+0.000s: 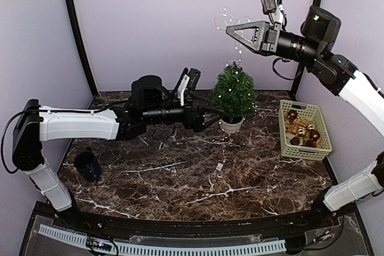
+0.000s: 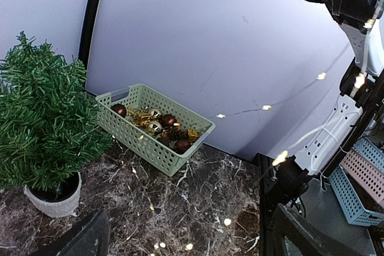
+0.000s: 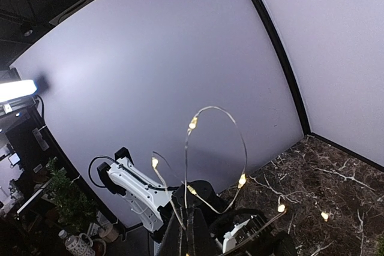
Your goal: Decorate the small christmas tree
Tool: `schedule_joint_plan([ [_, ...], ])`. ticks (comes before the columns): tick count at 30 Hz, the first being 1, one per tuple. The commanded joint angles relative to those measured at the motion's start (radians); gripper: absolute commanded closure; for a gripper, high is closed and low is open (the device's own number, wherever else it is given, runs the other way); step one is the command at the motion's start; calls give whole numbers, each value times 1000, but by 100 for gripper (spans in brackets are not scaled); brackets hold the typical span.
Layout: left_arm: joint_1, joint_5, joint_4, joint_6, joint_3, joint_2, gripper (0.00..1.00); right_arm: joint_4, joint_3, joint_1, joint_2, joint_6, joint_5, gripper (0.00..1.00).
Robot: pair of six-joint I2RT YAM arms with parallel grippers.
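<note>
Right gripper (image 1: pixel 230 30) high above the small christmas tree (image 1: pixel 234 91), pinching a string of lit fairy lights (image 1: pixel 231 15). Left gripper (image 1: pixel 211 109) spread wide, empty, just beside the tree.

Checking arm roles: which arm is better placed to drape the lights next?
Right. The right gripper, jaws shut on the light string, hangs above the small christmas tree; the left gripper is open and empty beside it.

Top view: looked down from high behind, covering the whole table (image 1: pixel 180 178). Left wrist: sat low and near, faced tree (image 2: pixel 42 124) and basket (image 2: pixel 157 148); both shared with top view. Right wrist: hung high, faced walls (image 3: pixel 150 58) and table corner.
</note>
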Motion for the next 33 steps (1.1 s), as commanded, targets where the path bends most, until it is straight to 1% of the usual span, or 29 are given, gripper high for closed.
schedule_joint_plan([
  [1, -17, 38, 38, -8, 57, 14, 4, 65, -12, 21, -6, 7, -26, 100],
  [2, -19, 51, 41, -11, 59, 20, 5, 64, -17, 21, -7, 6, -23, 100],
  [4, -22, 70, 44, -11, 59, 20, 18, 63, -30, 23, -14, 4, -11, 100],
  [5, -23, 72, 44, -11, 52, 18, 31, 61, -35, 23, -18, 2, -4, 100],
  [6, -27, 72, 51, -10, 46, 10, 35, 59, -41, 23, -21, 0, 4, 100],
  [7, -27, 73, 57, -10, 30, 5, 42, 54, -44, 23, -23, -5, 8, 100],
  [8, -28, 77, 74, -9, 22, -7, 45, 50, -48, 23, -24, -7, 11, 100],
  [9, -28, 93, 85, -8, 5, -12, 52, 48, -51, 23, -25, -10, 14, 100],
  [10, -31, 104, 98, -7, -1, -21, 57, 47, -55, 23, -25, -13, 18, 100],
  [11, -32, 122, 101, -7, -9, -25, 66, 47, -59, 23, -26, -16, 24, 100],
  [12, -36, 128, 97, -3, -13, -33, 71, 23, -63, 23, -29, -23, 33, 100],
  [14, -41, 124, 82, 6, -30, -51, 89, 5, -70, 23, -38, -32, 57, 100],
  [16, -43, 96, 66, 13, -59, -80, 99, -9, -81, 23, -53, -41, 91, 100],
  [20, -44, -5, 13, 37, -121, -175, 100, -83, -78, 23, -78, -89, 176, 100],
  [25, -44, -90, -137, 74, -161, -329, 100, -192, -109, 23, -92, -145, 308, 100],
  [27, -43, -152, -189, 77, -179, -382, 100, -184, -156, 24, -94, -129, 313, 100],
  [30, -43, -239, -252, 87, -192, -451, 100, -99, -264, 27, -102, -76, 319, 100],
  [33, -43, -308, -339, 98, -182, -491, 100, -56, -350, 29, -96, -21, 379, 100],
])
